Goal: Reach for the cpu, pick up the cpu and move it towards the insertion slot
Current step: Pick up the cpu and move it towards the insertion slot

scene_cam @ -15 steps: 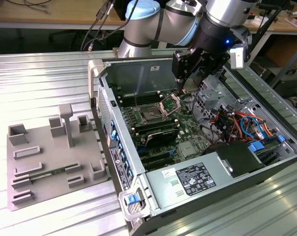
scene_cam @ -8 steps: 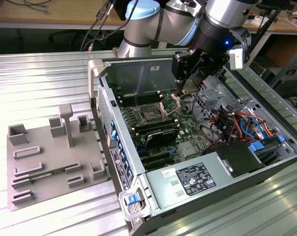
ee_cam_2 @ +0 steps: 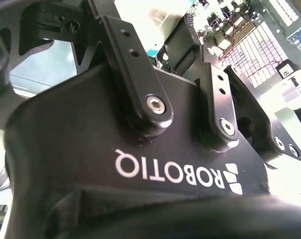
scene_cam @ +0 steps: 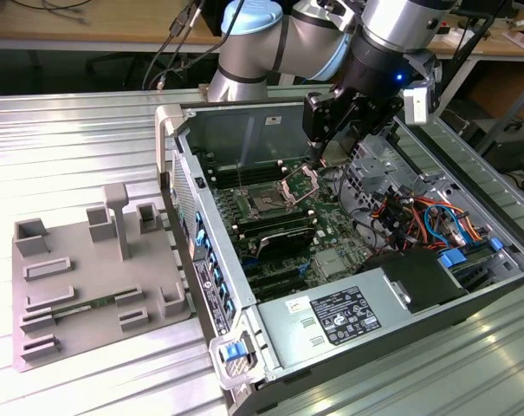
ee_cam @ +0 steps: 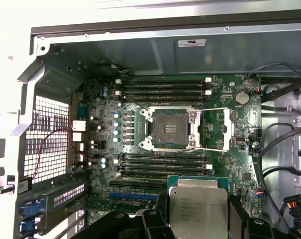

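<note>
**CPU held over open computer case, socket waiting below**

A ribbed metal tabletop (scene_cam: 88, 139) carries an open computer case (scene_cam: 244, 113) lying on its side, its green motherboard (scene_cam: 331, 230) exposed. The robot arm (scene_cam: 270, 43) reaches in over the case's far wall. On the exterior view's left, right beside the case, sits a grey tray (scene_cam: 71, 260) of plastic rectangular frames. Inside the case, a boxed power supply (scene_cam: 348, 316) fills the near end, and a tangle of red, orange and blue cables (scene_cam: 426, 217) crowds the exterior view's right side.

The end effector (scene_cam: 320, 152) hangs above the board, near the raised metal bracket (scene_cam: 300, 186) of the insertion slot (scene_cam: 266, 205). In the first wrist view, the cpu (ee_cam: 197, 206) is pinched between the black fingers (ee_cam: 237, 211), its silvery top facing the camera; it sits apart from the insertion slot (ee_cam: 168, 129), whose dark square lies open within its silver frame. Long black memory slots (ee_cam: 162, 162) lie between the chip and the socket in that view, with another bank (ee_cam: 162, 88) beyond it. A round coin battery (ee_cam: 242, 97) sits beside the hinged bracket (ee_cam: 229, 129). The second wrist view shows the end effector's black body (ee_cam_2: 140, 149) up close.
</note>
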Robot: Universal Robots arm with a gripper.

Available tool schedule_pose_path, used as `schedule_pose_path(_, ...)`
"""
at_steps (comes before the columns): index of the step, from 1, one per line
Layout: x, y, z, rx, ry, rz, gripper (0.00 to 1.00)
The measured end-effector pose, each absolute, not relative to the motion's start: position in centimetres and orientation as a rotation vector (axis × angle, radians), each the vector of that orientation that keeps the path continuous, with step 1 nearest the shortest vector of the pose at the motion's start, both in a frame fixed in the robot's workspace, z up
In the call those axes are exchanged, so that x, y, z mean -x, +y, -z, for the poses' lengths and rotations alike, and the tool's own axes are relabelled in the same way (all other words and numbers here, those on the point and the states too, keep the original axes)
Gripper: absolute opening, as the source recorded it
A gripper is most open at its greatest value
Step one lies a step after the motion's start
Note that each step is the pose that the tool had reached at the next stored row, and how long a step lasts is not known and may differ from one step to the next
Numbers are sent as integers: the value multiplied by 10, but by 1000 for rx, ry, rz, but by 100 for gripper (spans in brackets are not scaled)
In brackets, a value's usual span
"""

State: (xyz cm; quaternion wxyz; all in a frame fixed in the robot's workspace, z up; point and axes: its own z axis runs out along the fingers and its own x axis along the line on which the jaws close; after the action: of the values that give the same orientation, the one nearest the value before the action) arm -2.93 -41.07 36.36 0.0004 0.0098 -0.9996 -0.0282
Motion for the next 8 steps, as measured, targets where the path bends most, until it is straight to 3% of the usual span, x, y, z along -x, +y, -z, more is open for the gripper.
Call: schedule_pose_path(8,29,-411,-362,-31,-3140,89,55)
